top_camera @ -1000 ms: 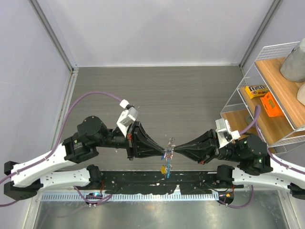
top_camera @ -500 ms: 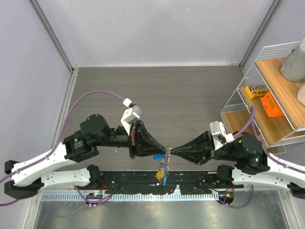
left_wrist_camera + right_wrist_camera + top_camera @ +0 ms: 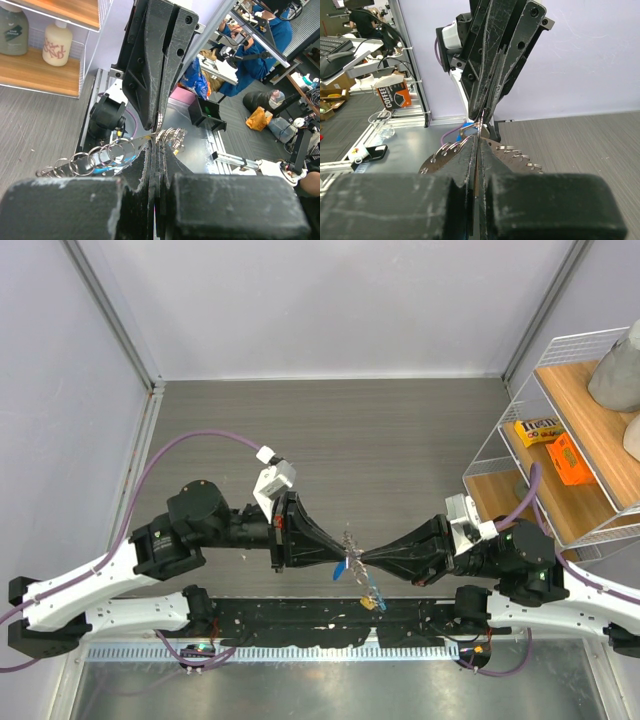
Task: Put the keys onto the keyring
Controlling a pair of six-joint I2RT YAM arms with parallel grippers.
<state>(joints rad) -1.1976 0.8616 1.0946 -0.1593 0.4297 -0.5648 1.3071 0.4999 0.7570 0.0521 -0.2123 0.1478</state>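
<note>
Above table [image 3: 400, 440], keyring [image 3: 349, 544] between left end effector [image 3: 340, 558], right end effector [image 3: 368, 560]

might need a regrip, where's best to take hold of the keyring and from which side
Likely the free run of loops on the keyring sticking out beside the pinch. The left hand and right hand are shut on its middle, tip to tip, and the keys hang on the near side, so come from the far side, pads flat across the loops.

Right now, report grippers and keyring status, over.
Left gripper and right gripper both shut on the keyring, tip to tip. Keys dangling from it. Wire shelf off right, not in the way.
</note>
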